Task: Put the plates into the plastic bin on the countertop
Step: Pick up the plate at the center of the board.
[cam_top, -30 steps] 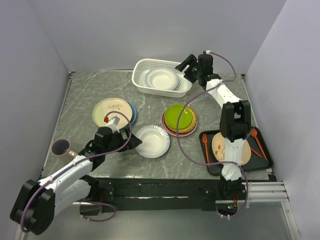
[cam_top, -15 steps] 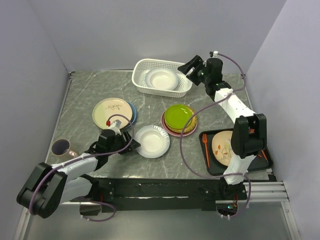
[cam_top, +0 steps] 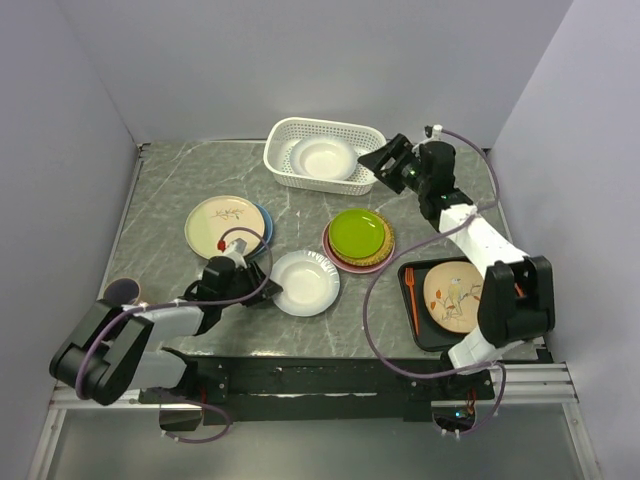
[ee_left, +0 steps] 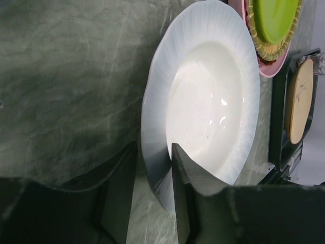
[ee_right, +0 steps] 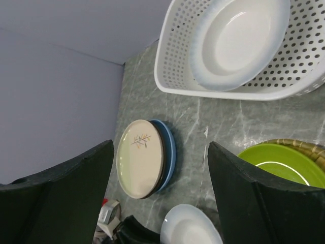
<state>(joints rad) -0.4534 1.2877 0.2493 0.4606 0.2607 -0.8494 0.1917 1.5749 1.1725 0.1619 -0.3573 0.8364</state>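
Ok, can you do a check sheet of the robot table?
Surface: countertop, no spills seen.
Job's things: plastic bin holds one white plate; second white plate, sprig plate on blue plate, lime green plate on a stack, all outside.
Clutter: cup; black tray with patterned plate and orange fork.
Grippers: left gripper straddles second white plate's rim, grip unclear; right gripper open near bin.
Cables: purple cables loop from both arms.
Surroundings: grey walls.

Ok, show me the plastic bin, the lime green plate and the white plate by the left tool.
plastic bin [cam_top: 300, 177]: top view, near lattice wall.
lime green plate [cam_top: 358, 233]: top view, its centre.
white plate [ee_left: 203, 96]: left wrist view, its hollow.
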